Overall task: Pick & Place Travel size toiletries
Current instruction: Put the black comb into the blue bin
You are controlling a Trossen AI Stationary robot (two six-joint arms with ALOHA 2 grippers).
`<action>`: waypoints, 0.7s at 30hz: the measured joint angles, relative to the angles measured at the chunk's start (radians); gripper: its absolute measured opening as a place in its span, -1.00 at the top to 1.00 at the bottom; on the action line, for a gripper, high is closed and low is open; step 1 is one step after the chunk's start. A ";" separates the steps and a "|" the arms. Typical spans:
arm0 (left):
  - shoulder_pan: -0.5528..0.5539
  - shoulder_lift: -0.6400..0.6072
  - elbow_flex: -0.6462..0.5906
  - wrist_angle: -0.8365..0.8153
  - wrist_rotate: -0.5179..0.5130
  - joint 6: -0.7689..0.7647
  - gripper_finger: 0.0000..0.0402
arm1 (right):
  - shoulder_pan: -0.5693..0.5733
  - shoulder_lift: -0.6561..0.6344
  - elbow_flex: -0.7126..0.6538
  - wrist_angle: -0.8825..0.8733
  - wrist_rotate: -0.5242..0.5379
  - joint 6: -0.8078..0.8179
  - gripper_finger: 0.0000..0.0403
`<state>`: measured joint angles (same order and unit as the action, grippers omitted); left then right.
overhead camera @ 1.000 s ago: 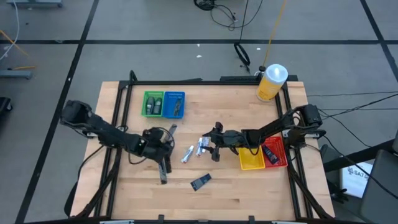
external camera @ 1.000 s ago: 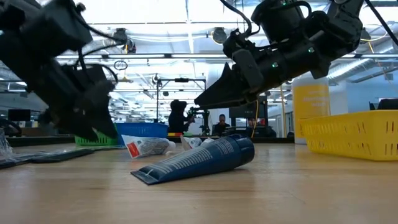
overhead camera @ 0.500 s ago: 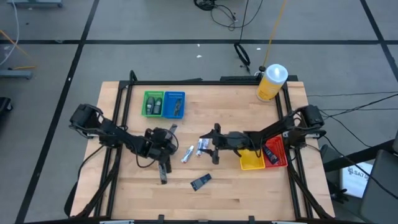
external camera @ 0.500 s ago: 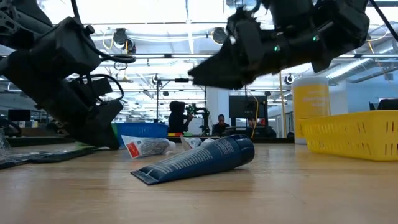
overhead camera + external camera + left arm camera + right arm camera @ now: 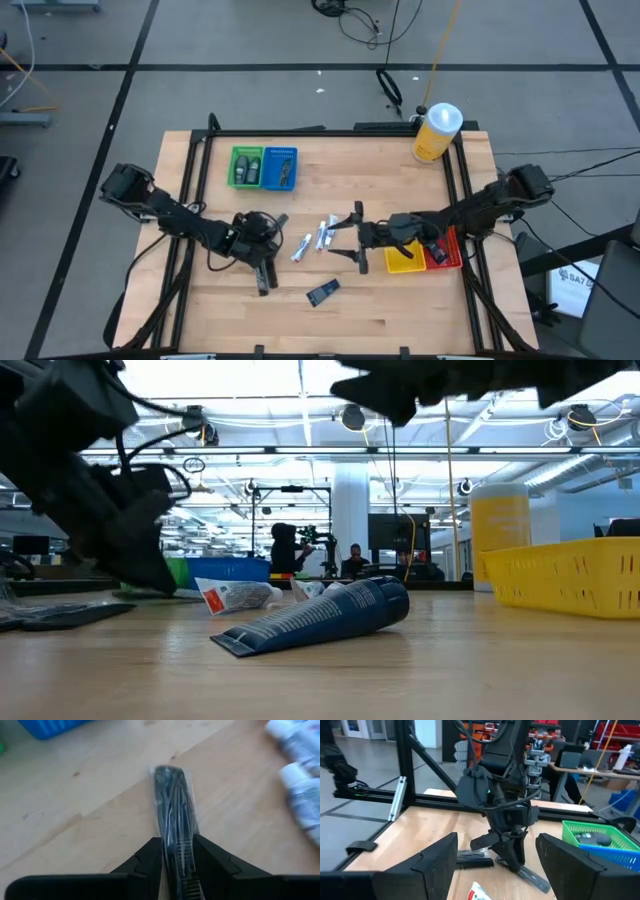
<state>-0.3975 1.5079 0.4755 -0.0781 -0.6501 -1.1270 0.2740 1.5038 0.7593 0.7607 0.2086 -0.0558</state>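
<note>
Our left tool (image 5: 176,865) pinches a flat black packet (image 5: 172,795); its slick wrap may slip. Our right tool (image 5: 352,240) hangs spread.

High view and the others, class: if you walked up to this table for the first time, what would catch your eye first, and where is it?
Probably the left gripper near the table's front left, shut on a black wrapped packet that lies on the wood. Next, the right gripper, open in mid-table, above and just right of the white-silver mini tubes. Then the bright trays: green and blue at the back left, yellow and red at the right.
</note>
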 joint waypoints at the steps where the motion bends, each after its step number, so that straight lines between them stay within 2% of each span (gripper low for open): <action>1: -0.005 -0.010 0.000 0.003 -0.007 0.004 0.47 | 0.009 -0.017 0.000 -0.016 0.002 -0.005 -0.29; 11: -0.044 -0.073 0.000 0.109 -0.082 0.055 0.47 | 0.100 -0.091 0.000 -0.101 0.150 -0.071 -0.29; 14: -0.042 -0.085 0.001 0.110 -0.079 0.053 0.47 | 0.110 -0.091 0.000 -0.100 0.189 -0.092 -0.29; 18: -0.035 -0.080 0.001 0.108 -0.079 0.079 0.47 | 0.111 -0.092 0.000 -0.103 0.189 -0.098 -0.29; 21: -0.007 -0.068 0.001 0.103 -0.020 0.120 0.44 | 0.111 -0.092 0.000 -0.108 0.188 -0.078 -0.29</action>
<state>-0.4043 1.4394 0.4767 0.0245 -0.6699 -1.0067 0.3847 1.4120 0.7593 0.6529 0.3970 -0.1337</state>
